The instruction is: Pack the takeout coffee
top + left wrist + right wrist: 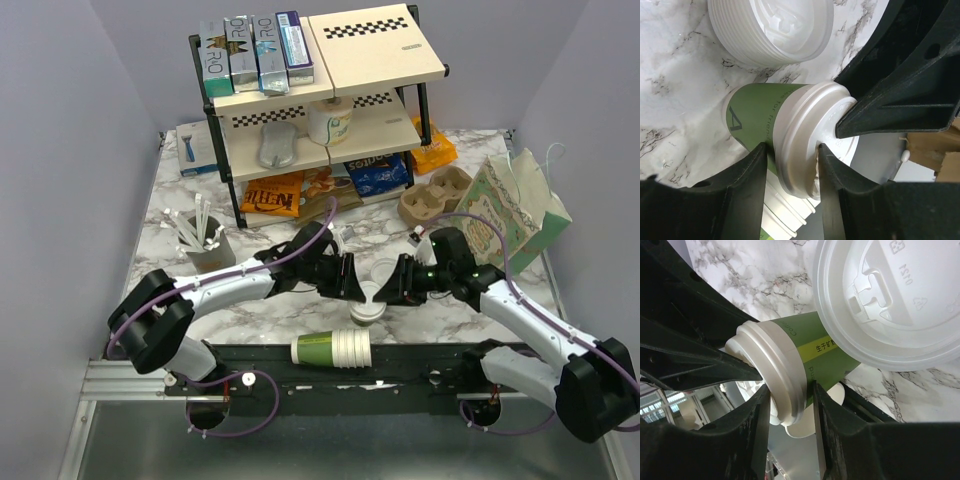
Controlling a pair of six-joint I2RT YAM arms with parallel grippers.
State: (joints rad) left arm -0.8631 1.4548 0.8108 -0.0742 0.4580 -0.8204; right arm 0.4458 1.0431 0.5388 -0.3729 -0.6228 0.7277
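Observation:
The takeout coffee [368, 308], a green-sided paper cup with a white lid, is held upright between both grippers on the marble table, near its front edge. My left gripper [350, 280] is shut on it: in the left wrist view [792, 150] one finger presses the cup wall [760, 112] and the other the lid top. My right gripper [395, 285] grips the same lid end from the opposite side [792, 390], with the cup [815, 352] between its fingers. The cup's base is hidden.
A stack of white lids [383, 270] lies just behind the cup. Nested lidless cups [332, 349] lie on the front rail. A brown cup carrier [435, 195] and a patterned paper bag [515, 205] stand back right. A shelf [320, 90] stands behind, and a holder of stirrers [205, 245] stands at the left.

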